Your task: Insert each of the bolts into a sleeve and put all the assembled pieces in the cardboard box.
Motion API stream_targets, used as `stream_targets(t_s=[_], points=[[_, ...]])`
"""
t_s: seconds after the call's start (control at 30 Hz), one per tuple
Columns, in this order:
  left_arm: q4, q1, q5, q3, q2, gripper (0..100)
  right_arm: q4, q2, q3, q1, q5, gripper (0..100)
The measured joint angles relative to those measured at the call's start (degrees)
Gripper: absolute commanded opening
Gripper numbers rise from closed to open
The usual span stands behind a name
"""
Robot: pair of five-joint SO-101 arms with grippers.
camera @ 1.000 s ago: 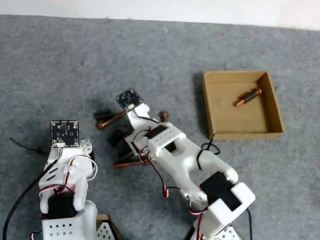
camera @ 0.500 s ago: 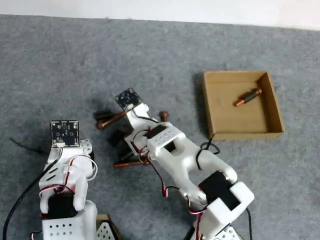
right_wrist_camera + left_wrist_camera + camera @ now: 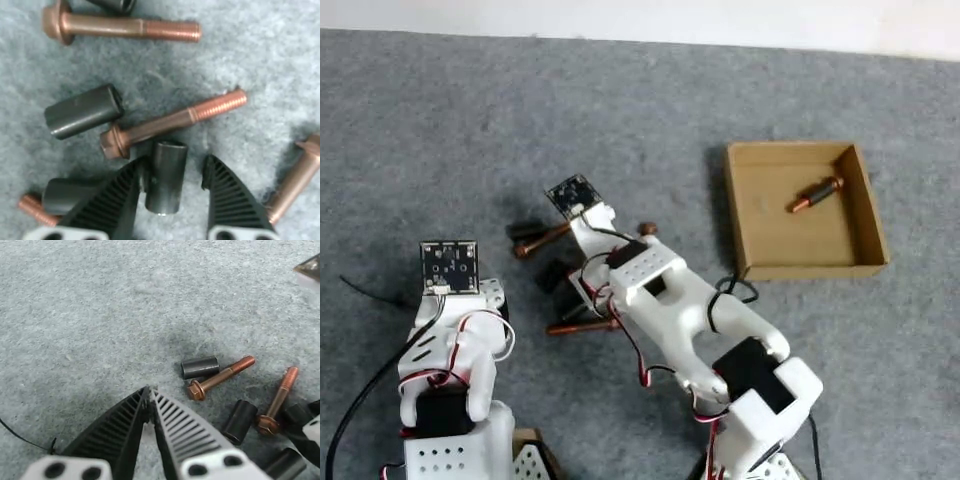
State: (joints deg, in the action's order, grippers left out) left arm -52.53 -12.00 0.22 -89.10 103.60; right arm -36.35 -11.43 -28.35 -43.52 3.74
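Loose copper bolts and black sleeves lie in a cluster on the grey carpet. My right gripper point(image 3: 175, 164) is open low over the cluster, its jaws standing on either side of one black sleeve point(image 3: 166, 175). Just beyond it lie a bolt point(image 3: 170, 122) and another sleeve point(image 3: 82, 111). In the high view the right arm point(image 3: 645, 280) covers part of the cluster. A bolt point(image 3: 542, 240) and a second bolt point(image 3: 580, 325) show beside it. My left gripper point(image 3: 150, 391) is shut and empty, short of a sleeve point(image 3: 200, 367) and a bolt point(image 3: 220, 377). The cardboard box point(image 3: 860, 205) holds one assembled piece point(image 3: 817, 194).
The box stands to the right of the cluster with open carpet between them. The left arm point(image 3: 455, 340) sits at the near left. Further bolts point(image 3: 120, 27) point(image 3: 295, 180) and a sleeve point(image 3: 65, 195) lie around the right gripper.
The right arm has shifted slightly over the cluster. The left arm has not moved.
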Motion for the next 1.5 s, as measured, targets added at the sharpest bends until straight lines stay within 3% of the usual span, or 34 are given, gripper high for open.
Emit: stream_targets(t_s=[0.57, 0.73, 1.03, 1.27, 1.5], points=[[0.0, 0.0, 0.0, 0.0, 0.0, 1, -0.5, 0.0, 0.1, 0.0, 0.0, 15.7], [0.0, 0.0, 0.0, 0.0, 0.0, 1, -0.5, 0.0, 0.1, 0.3, 0.0, 0.2], [0.0, 0.0, 0.0, 0.0, 0.0, 1, -0.9, 0.5, 0.2, 1.7, 0.0, 0.3], [0.0, 0.0, 0.0, 0.0, 0.0, 1, -1.5, 12.3, -6.7, 1.7, 0.0, 0.3], [0.0, 0.0, 0.0, 0.0, 0.0, 1, 7.9, 32.8, -23.9, 1.7, 0.0, 0.3]])
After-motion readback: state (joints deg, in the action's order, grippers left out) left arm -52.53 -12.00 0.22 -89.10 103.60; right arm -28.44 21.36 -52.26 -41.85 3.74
